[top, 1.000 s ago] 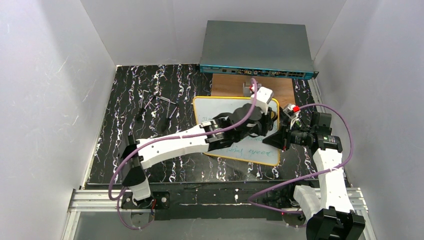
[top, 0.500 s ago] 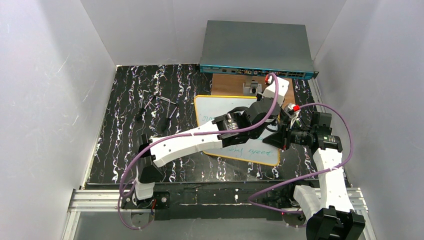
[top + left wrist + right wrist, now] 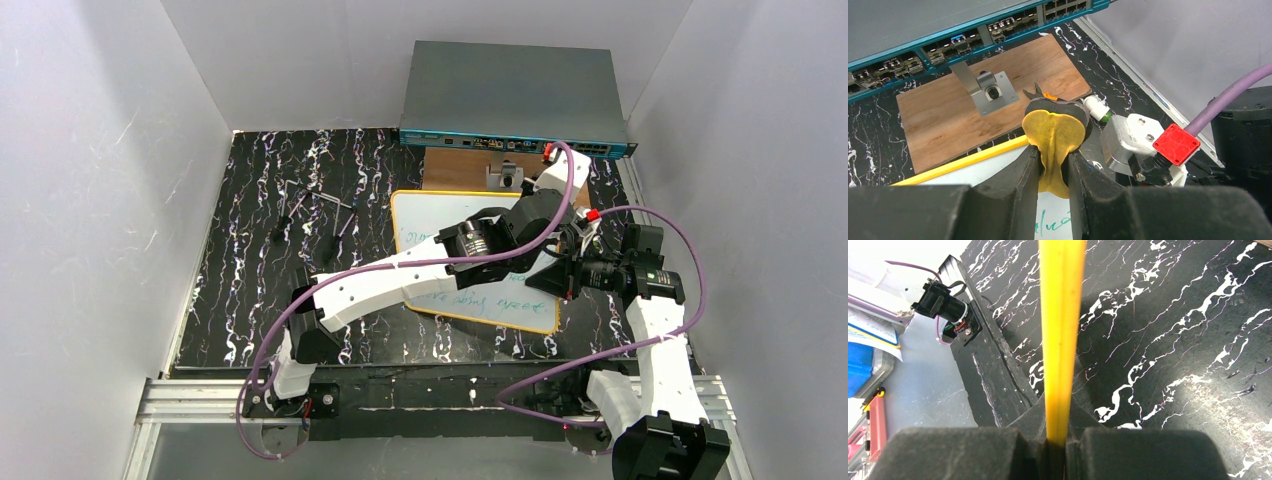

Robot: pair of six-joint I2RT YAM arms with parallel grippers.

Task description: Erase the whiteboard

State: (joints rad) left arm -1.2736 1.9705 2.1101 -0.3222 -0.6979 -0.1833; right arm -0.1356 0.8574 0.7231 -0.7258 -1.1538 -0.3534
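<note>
The whiteboard is held up above the black marbled table, yellow-rimmed, with green handwriting across its near part. My left gripper is shut on a yellow eraser with a black back. It hangs over the board's far right corner, by the yellow rim; more green writing shows below the jaws. In the top view the left gripper reaches over the board. My right gripper is shut on the whiteboard's rim at its right edge, also seen as the right gripper from above.
A brown wooden board with a metal bracket lies just beyond the whiteboard. Behind it stands a grey network switch. Small metal tools lie at the left. White walls enclose the table.
My left arm has raised the eraser a little and shifted it slightly toward the whiteboard's far right corner. The right arm has stayed put, still gripping the rim.
</note>
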